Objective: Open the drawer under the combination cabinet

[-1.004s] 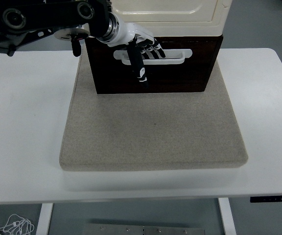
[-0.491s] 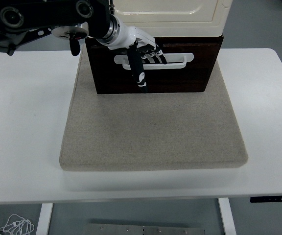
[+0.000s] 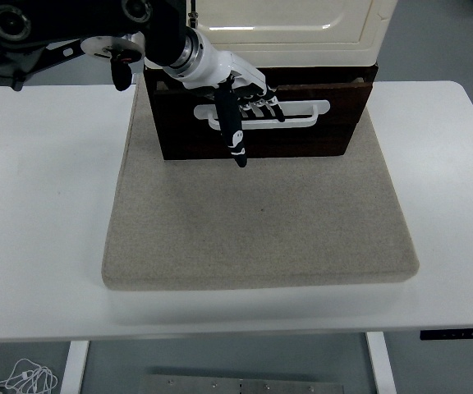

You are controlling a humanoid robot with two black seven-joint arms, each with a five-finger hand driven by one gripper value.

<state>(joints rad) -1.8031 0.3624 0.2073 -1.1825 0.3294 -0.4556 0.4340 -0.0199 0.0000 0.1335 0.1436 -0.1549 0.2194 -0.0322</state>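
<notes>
Left robot hand [image 3: 241, 103] reaching in from the upper left, white palm and black-tipped fingers [image 3: 267, 102] curled over the white handle [image 3: 263, 116] of the drawer [image 3: 257, 115], gripping it. Thumb [image 3: 231, 130] pointing straight down across the drawer front, below the handle.

Drawer dark brown, at the foot of the cabinet [image 3: 290, 23], its front standing just forward of the cream upper body, a thin strip of its top edge showing. Inside of the drawer hidden; cannot tell what it holds. Cream cabinet door above shut, contents not visible.

Cabinet standing at the far edge of a beige mat [image 3: 259, 222], touching it, centred across its width. Mat lying flat on the white table [image 3: 39, 205], covering the middle. Mat surface in front of the drawer bare but for a tiny dark speck.

Black arm [image 3: 64, 29] stretched along the top left, over the table's far side. Grey floor beyond the table, and a coil of white cable [image 3: 23, 379] under the near left corner.
</notes>
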